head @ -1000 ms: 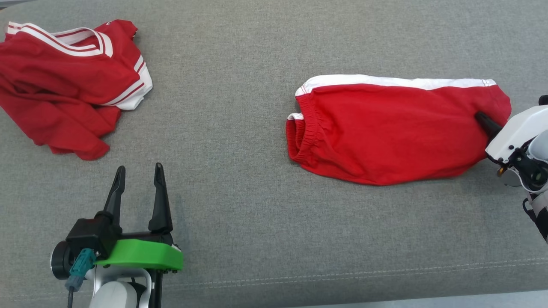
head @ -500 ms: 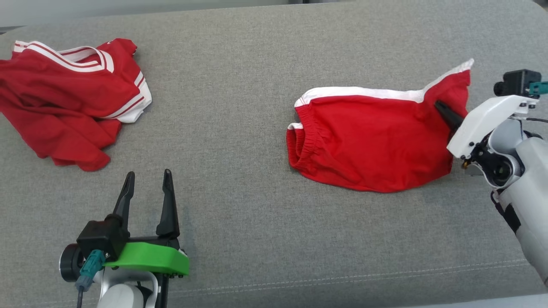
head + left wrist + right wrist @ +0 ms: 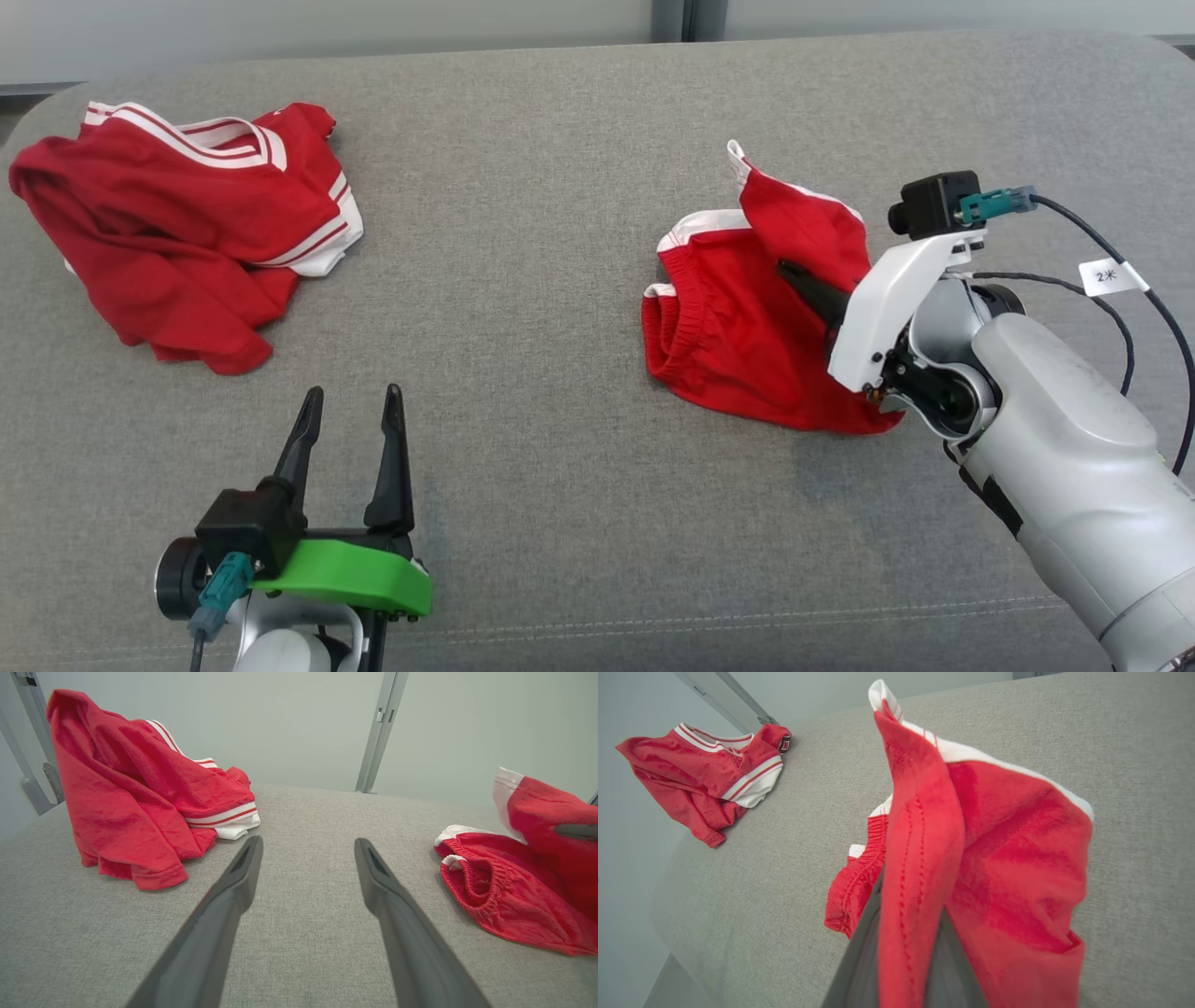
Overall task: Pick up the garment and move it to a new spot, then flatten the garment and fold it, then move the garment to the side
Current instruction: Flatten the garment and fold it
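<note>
- The right fingers (image 3: 814, 291), clamped on the hem of the red shorts (image 3: 728, 336), have lifted it up and leftward over the waistband half.
- The shorts rest right of centre on the grey cushion (image 3: 560, 280).
- The left fingers (image 3: 390, 457) hover wide apart, empty.

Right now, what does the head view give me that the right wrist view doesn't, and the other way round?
Head view adds: the left gripper, open over the grey fabric surface, and the right arm's pale forearm. Right wrist view adds: a close look at the raised, stitched hem with the right gripper shut on it. Shared: the red shorts, the crumpled red shirt and that grey surface.
</note>
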Motion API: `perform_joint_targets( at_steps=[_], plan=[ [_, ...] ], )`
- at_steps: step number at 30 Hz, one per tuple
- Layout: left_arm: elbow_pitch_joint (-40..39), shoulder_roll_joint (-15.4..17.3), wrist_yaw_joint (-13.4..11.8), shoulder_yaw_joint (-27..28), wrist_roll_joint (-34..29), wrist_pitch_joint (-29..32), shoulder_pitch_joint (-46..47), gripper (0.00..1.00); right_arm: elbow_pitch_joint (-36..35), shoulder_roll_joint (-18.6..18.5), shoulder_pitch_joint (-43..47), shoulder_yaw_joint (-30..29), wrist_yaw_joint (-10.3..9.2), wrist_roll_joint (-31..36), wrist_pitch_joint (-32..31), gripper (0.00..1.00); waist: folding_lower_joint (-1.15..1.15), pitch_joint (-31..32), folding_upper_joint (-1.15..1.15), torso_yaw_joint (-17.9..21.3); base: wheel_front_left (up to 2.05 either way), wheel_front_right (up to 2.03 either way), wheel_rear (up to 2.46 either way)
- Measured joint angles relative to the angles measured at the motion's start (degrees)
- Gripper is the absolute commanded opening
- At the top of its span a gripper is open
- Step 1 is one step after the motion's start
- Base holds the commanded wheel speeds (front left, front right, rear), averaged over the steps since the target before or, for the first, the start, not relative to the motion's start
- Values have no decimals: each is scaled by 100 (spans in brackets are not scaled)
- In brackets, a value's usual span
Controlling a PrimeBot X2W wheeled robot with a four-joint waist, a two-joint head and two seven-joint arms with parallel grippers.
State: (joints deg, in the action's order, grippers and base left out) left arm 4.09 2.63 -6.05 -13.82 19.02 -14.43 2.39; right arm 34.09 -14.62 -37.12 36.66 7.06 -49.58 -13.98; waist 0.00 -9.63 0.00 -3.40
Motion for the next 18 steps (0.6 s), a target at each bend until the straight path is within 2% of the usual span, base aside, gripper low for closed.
perform_joint_targets(
  at_steps=[9, 15, 17, 18],
  plan=[
    [-55, -1, 0, -92, 113, 0, -1, 100, 256, 64, 1, 103, 0, -42, -21, 0, 0, -46, 0, -226, 0, 0, 0],
    [-74, 0, 0, -70, 177, 0, -1, 100, 478, 234, -6, 252, 0, -38, -21, 0, 0, -95, 0, -340, 0, 0, 0],
    [-77, -1, 0, -68, 182, 0, -1, 100, 591, 272, -9, 275, 0, -24, -20, 45, 0, -100, 0, -351, 0, 0, 0],
    [-80, -1, 0, -67, 182, 0, -1, 100, 653, 280, -14, 268, 0, -23, -18, 81, 0, -100, 0, -354, 0, 0, 0]
  ],
)
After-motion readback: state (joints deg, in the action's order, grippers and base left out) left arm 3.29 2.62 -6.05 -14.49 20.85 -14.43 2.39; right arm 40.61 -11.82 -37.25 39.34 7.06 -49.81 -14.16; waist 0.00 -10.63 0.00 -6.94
